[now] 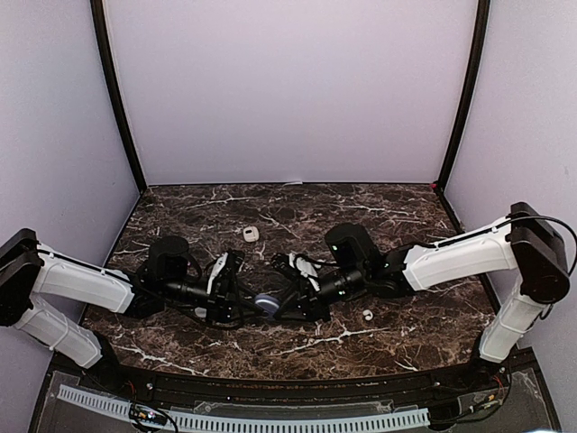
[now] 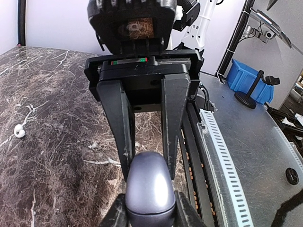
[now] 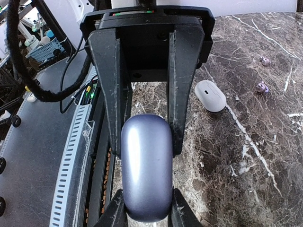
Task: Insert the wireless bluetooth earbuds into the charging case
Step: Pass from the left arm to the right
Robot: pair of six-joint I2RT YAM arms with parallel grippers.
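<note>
Colours and patterns across the scene.
Worktop (image 1: 379, 216) dark brown marble, veined white; charging case (image 3: 146, 172) glossy lavender-blue; second case (image 3: 210, 95) and earbud (image 2: 19, 131) white; left pincer (image 2: 150, 210) and right pincer (image 3: 147, 210) black; walls (image 1: 288, 90) pale lilac.

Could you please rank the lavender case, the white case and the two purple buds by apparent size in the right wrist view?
1. lavender case: largest, partly because it is nearest the camera.
2. white case.
3. purple buds: smallest; the two look alike, so unranked.
</note>
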